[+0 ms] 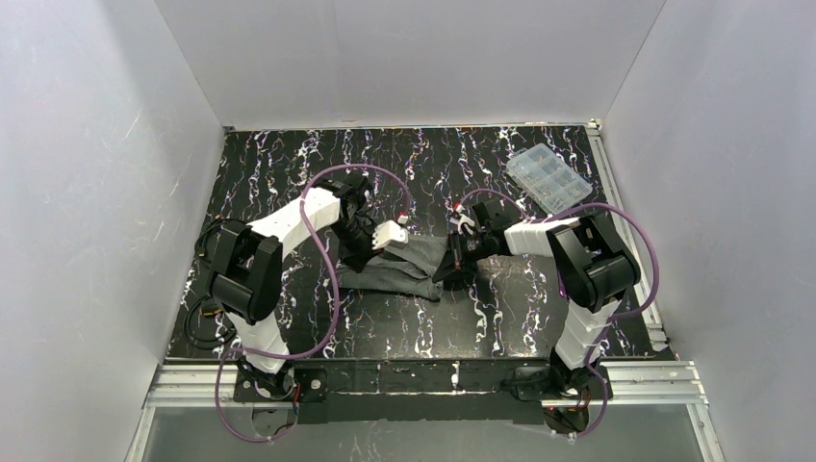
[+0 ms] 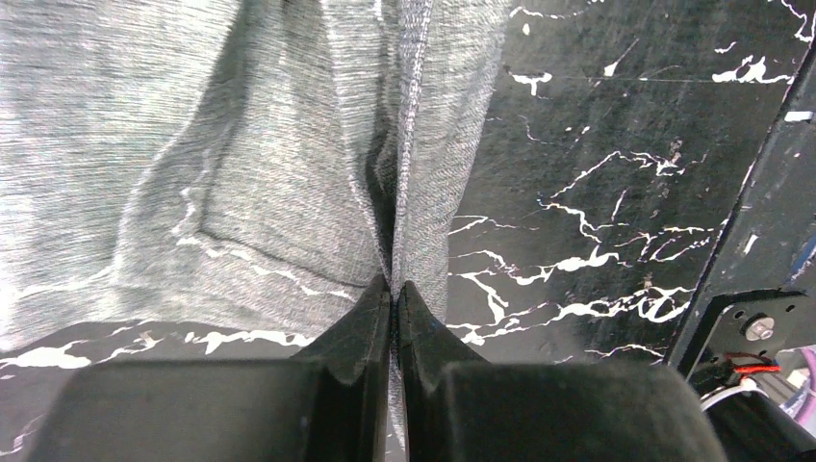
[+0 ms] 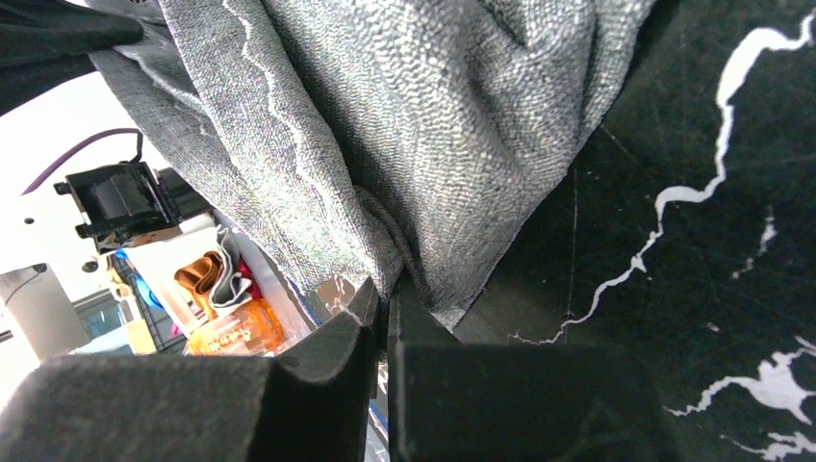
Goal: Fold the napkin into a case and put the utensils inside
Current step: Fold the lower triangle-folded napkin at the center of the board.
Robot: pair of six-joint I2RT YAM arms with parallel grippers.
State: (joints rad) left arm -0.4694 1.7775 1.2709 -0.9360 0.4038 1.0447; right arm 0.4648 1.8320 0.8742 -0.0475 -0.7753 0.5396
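Folding looks barely begun: on the desk [image 1: 289, 164] the napkin [image 1: 414, 260] is bunched and crumpled, no case shape yet, hanging between both sets of fingers. Left fingers [image 2: 366, 322] clenched on a stitched edge, right fingers [image 3: 342, 337] clenched on a bunched fold. Utensils only partly in view; folding and loading all left.

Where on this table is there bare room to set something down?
Free: the table's far left corner, and the near strip between napkin and arm bases. Crowded: the centre, where the left gripper and right gripper pinch the napkin, and the far right, by the box.
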